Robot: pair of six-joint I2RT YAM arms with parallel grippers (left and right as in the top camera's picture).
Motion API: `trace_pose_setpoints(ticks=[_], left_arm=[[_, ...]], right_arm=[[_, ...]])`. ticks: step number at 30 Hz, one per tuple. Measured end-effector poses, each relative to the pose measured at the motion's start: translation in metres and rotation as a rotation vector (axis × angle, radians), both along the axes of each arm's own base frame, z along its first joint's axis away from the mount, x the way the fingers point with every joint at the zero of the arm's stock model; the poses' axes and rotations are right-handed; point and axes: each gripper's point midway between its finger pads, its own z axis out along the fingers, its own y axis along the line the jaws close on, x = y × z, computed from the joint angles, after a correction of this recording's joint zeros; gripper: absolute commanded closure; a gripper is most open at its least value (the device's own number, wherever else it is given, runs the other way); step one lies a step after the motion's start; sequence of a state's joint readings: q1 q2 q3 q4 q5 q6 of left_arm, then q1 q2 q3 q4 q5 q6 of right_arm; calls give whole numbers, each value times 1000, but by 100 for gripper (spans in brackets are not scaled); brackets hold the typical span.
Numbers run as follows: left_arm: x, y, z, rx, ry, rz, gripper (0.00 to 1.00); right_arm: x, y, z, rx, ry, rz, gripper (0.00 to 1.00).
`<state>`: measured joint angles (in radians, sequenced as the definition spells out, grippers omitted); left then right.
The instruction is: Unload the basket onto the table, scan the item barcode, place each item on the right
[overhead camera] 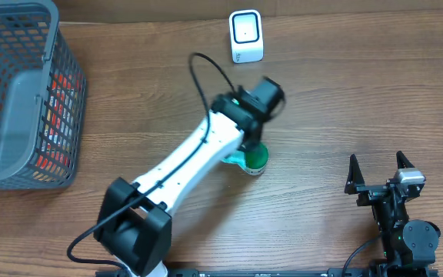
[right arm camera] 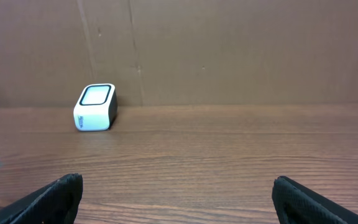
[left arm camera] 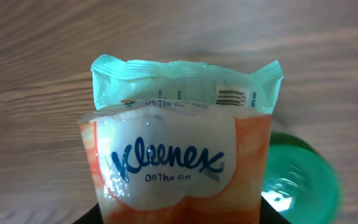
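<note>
Orange-and-white plastic Kleenex tissue pack (left arm camera: 179, 162), teal sealed end: middle of brown wooden bench (overhead camera: 360, 92), clamped between left fingers (overhead camera: 250, 143). Right fingers (right arm camera: 48, 199): apart, near right. Small white box scanner (overhead camera: 246, 36): far centre.

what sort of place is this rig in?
Probably a mock retail checkout: a white barcode scanner on the wooden table, a grey shopping basket at its edge, a Kleenex pack with a barcode.
</note>
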<state>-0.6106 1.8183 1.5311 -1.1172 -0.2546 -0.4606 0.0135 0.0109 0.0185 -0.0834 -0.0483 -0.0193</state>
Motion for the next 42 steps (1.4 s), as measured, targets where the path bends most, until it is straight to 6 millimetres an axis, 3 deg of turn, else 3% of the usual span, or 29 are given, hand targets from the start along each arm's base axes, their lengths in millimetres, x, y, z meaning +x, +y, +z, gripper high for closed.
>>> trace_pose_setpoints(ticks=[4,7,15,18,23,37,42], left_arm=[[7,24,1,-20,35,75,65],[8,31,-4,-35,49,99,65],[-18,35,-64,-50,119,160,65],[-23,29,-82,-93,119,187,65],[-23,11,-94,-198,119,199,65],[-47,-51,-95,-379,181,203,70],[-47,-69,-92,-423,163,193,70]], right_arm=[[0,0,0,1,0,0,0],[0,0,0,0,0,0,0],[0,0,0,0,0,1,0],[0,0,0,0,0,0,0],[0,0,0,0,0,0,0],[0,0,0,1,0,0,0],[0,0,0,0,0,0,0]])
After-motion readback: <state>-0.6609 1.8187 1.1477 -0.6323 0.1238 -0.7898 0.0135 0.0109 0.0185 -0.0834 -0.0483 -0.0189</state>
